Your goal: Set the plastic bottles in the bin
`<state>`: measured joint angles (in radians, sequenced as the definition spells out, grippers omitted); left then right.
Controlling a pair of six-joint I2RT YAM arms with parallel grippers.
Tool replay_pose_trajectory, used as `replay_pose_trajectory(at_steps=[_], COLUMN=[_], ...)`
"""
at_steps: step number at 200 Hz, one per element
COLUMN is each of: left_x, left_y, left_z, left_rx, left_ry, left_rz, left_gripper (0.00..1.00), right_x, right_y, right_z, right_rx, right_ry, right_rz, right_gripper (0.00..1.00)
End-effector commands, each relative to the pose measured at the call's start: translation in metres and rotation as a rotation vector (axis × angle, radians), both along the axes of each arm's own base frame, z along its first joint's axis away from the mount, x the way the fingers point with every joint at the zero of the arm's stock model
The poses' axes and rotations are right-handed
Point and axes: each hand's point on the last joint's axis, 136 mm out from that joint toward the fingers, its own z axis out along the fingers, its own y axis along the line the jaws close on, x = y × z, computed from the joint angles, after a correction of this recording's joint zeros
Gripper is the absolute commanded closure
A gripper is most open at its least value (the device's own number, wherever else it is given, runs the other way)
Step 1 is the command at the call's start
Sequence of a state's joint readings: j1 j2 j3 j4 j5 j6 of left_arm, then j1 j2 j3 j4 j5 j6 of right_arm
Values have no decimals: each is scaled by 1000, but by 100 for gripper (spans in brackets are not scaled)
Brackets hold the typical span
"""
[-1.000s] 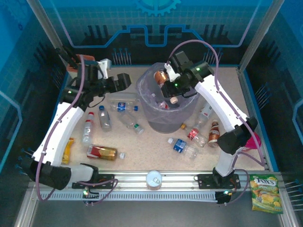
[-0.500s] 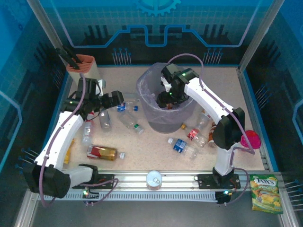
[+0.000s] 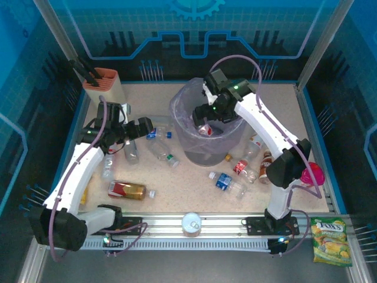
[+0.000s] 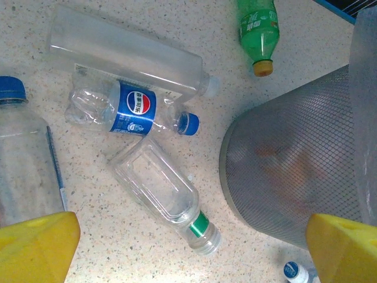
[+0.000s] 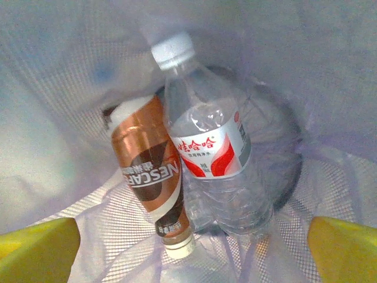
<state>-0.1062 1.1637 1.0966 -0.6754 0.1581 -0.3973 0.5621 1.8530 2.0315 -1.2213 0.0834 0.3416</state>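
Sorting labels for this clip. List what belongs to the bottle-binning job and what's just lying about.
Belongs to the job:
bin
Pepsi bottle
green bottle
amber-red bottle
Nescafe bottle and red-labelled water bottle, both already inside the bin

Just lying about:
knife block
silver can
candy bag

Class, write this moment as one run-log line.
left gripper: open, near Pepsi bottle | right gripper: open, over bin | in bin: Nescafe bottle, red-label water bottle

bin (image 4: 283,177) cropped, blue-capped bottle (image 4: 20,165) cropped
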Motion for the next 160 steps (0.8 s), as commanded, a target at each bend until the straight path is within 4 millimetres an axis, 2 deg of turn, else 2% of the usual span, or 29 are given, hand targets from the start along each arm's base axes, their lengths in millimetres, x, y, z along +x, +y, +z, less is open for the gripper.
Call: replay_pose_trajectory(at_steps=[1, 21, 34, 42, 66, 86, 102, 113, 126, 146, 160], left_x=[9, 9, 10, 11, 14, 17, 20, 23, 27, 34, 37], left_y=[-1, -2, -2, -3, -4, -5, -7, -8, -9, -12, -15], left_z=[13, 14, 14, 13, 13, 12, 11, 12, 12, 12, 12], left_rx=[-26, -28, -33, -37, -40, -36, -38, -40, -44, -54, -67], left_ry=[-38, -42, -41, -41, -46, -44, -38, -43, -45, -52, -55], left_rz=[2, 3, 1, 1, -5, -11, -23, -26, -29, -43, -52], left_gripper=[1, 1, 1, 1, 1, 1, 1, 1, 1, 1, 1], right_x=[-13, -22, -26, -30, -43, -58, -77, -93, -105, -122, -129], right_y=[-20, -39, -53, -68, -110, -158, -198, -218, -228, -234, -236], right_z=[63, 91, 102, 107, 110, 97, 73, 49, 21, -38, -79], right_rx=[29, 3, -5, 4, 80, 100, 61, 33, 28, 35, 44], right_ry=[-122, -198, -241, -247, -209, -168, -74, 18, 108, 252, 317], right_rz=[-71, -95, -125, -180, -328, -490, -621, -673, -703, -724, -736], right_gripper=[0, 0, 0, 0, 0, 0, 0, 0, 0, 0, 6])
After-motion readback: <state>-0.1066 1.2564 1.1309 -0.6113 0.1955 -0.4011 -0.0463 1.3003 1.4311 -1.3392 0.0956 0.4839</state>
